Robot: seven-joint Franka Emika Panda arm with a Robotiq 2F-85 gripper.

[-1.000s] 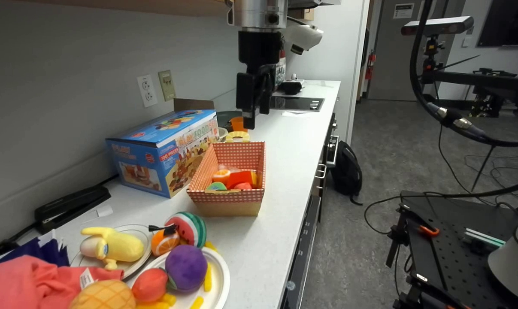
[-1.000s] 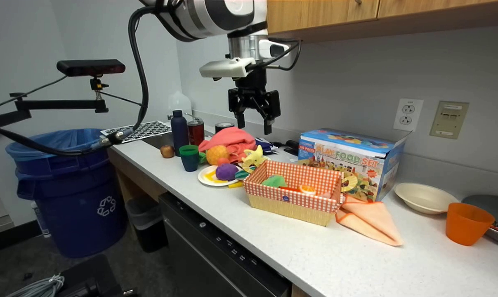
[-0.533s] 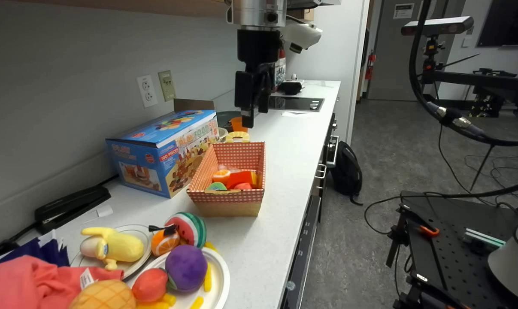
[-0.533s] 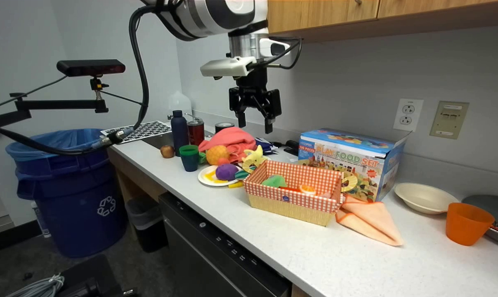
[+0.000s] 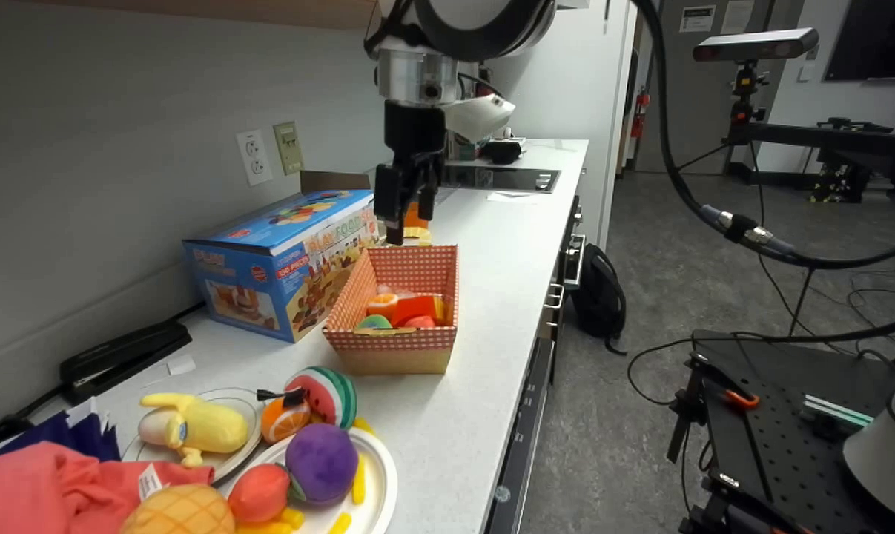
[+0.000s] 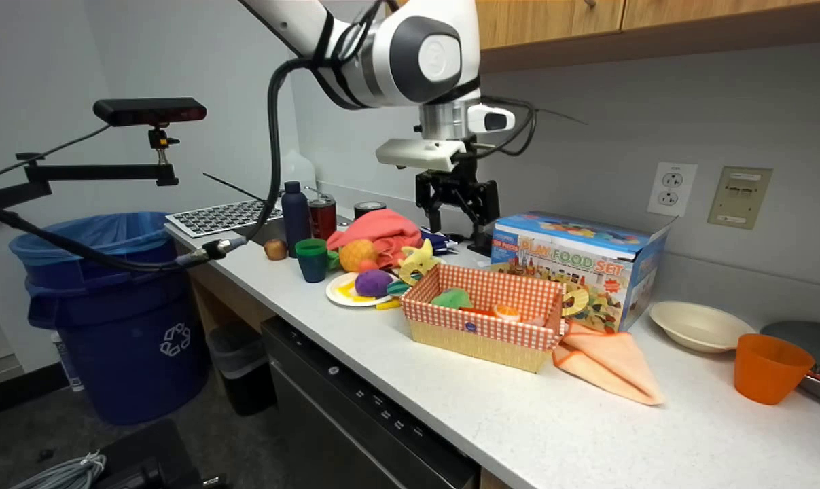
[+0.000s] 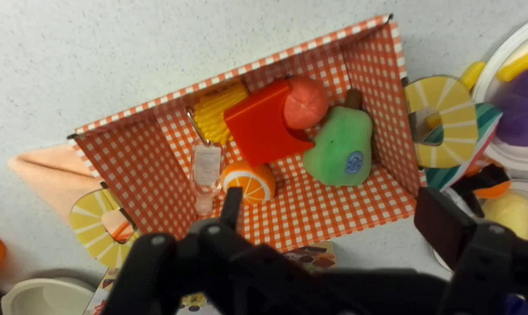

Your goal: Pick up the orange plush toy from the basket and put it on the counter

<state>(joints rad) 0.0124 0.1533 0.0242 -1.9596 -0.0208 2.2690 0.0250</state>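
Observation:
The orange plush toy [image 7: 257,175] is a halved orange with a white-rimmed slice face. It lies in the red-checked basket [image 7: 307,205] in the wrist view, partly covered by a fingertip and a red fries box. It also shows small in both exterior views [image 5: 382,303] [image 6: 507,312]. The basket stands on the white counter [image 5: 491,297] in both exterior views [image 5: 395,360] [image 6: 477,343]. My gripper [image 7: 331,205] is open and empty. It is above the basket in the exterior views [image 5: 410,226] [image 6: 458,234], apart from everything. In the wrist view one fingertip overlaps the toy's lower edge.
In the basket lie a red fries box [image 7: 261,124], a green pear [image 7: 340,148], a red tomato-like toy [image 7: 305,103] and a clear bottle [image 7: 207,166]. A blue play food box [image 6: 566,265] stands close behind. Plates with plush food [image 5: 321,463] are beside it. A peach napkin [image 6: 610,363] touches the basket.
The arm and open gripper have moved down and sideways, leftward in an exterior view where the plates are in front, rightward where the bins show. The basket and its contents have not moved.

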